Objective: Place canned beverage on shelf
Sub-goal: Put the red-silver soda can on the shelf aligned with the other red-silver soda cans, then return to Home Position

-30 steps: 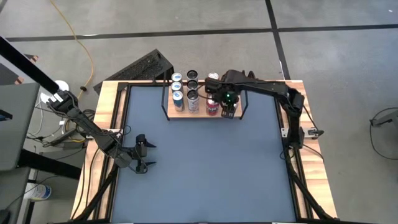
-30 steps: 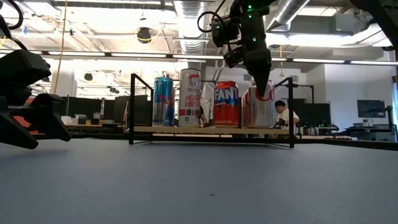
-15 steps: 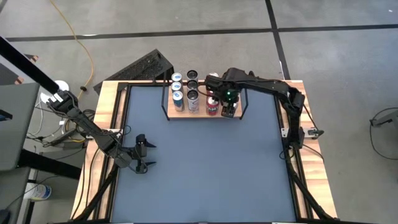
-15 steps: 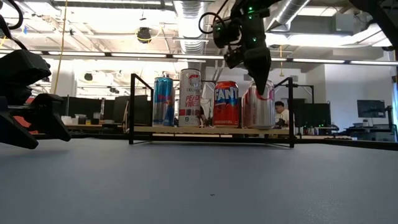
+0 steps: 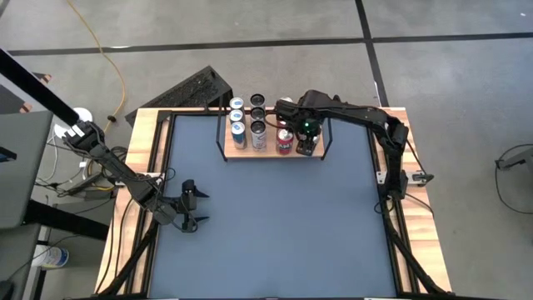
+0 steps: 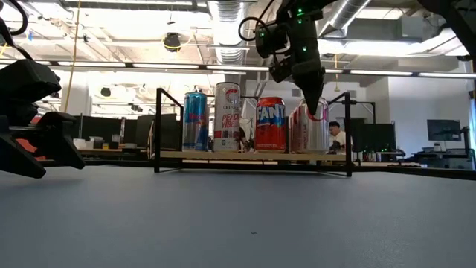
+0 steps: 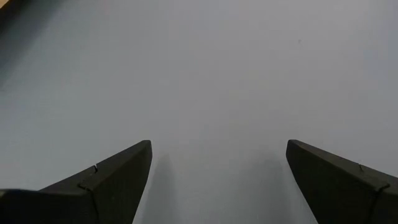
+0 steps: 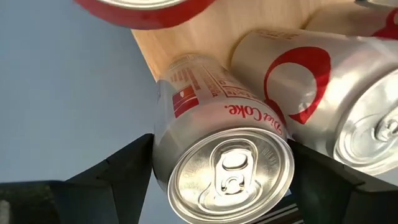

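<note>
blue table (image 5: pixel 266 225) | R gripper (image 8: pixel 217 180) open round Diet Coke can (image 8: pixel 224 149) on shelf (image 5: pixel 250 151) | L gripper (image 5: pixel 193 206) open, idle

You get bright, even light from ceiling strip lamps (image 6: pixel 134 65) at twelve o'clock. Glare whitens the silver can's lid (image 8: pixel 230 175). The counter (image 6: pixel 245 223) shows only soft, faint shadows.

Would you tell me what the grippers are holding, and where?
Left gripper: nothing. Right gripper straddles the Diet Coke can's upper sides on the shelf; whether it grips cannot be told.
</note>
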